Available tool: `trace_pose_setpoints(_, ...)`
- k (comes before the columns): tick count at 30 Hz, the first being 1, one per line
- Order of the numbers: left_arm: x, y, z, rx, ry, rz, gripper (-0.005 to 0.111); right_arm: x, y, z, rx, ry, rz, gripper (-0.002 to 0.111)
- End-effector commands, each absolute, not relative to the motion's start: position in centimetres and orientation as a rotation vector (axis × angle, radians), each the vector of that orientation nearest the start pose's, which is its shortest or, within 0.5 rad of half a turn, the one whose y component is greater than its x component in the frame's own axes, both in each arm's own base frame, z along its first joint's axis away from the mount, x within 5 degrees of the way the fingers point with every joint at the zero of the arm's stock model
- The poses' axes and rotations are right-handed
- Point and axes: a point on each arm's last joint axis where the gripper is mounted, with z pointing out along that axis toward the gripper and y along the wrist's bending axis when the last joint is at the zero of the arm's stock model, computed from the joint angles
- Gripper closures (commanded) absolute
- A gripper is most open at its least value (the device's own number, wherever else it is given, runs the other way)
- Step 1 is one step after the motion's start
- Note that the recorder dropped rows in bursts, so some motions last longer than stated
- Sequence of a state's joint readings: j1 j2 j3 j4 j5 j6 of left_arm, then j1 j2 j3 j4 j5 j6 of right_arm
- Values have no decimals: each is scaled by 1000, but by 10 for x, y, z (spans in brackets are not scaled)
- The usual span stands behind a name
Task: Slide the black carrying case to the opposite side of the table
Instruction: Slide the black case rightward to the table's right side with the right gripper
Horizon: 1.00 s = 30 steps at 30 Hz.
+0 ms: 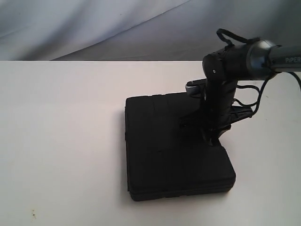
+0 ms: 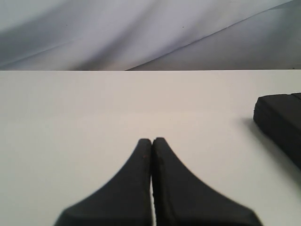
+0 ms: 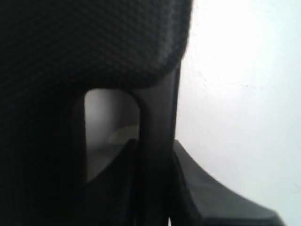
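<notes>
The black case (image 1: 174,150) lies flat on the white table (image 1: 61,132), right of the middle. My right gripper (image 1: 214,136) comes down from the right arm onto the case's right edge. In the right wrist view the case (image 3: 94,47) fills most of the picture. The bar of its slot handle (image 3: 157,117) runs between the fingers (image 3: 211,188), and the right gripper (image 3: 155,150) is shut on it. My left gripper (image 2: 152,141) hovers well above bare table (image 2: 94,103), shut and holding nothing. A corner of the case (image 2: 282,122) shows off to one side. The exterior view does not show the left gripper.
A grey cloth backdrop (image 1: 94,23) hangs behind the table's far edge. Small dark specks (image 1: 33,214) mark the tabletop near the front left. Loose black cables (image 1: 244,101) hang from the right arm beside the case.
</notes>
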State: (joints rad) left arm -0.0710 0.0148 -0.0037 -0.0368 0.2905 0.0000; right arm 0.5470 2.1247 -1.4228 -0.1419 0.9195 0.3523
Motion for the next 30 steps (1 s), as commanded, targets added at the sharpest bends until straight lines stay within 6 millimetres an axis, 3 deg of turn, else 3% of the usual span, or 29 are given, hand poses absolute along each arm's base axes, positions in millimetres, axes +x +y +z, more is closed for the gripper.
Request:
trace_pose_setpoints(1,55,-5,187,45,1774,-76,107,351,186,145,-401,2977,-156,108)
trace_pose_setpoints(6,55,-5,187,45,1774,-76,107,353,163,154,-337,2985,-166,108)
trace_pose_setpoints(13,55,-5,187,48,1774,-74,107,350,126,140,-279,3021,-181,108)
trace_pose_setpoints(30,55,-5,187,46,1774,-76,107,357,74,134,-171,3049,-206,108)
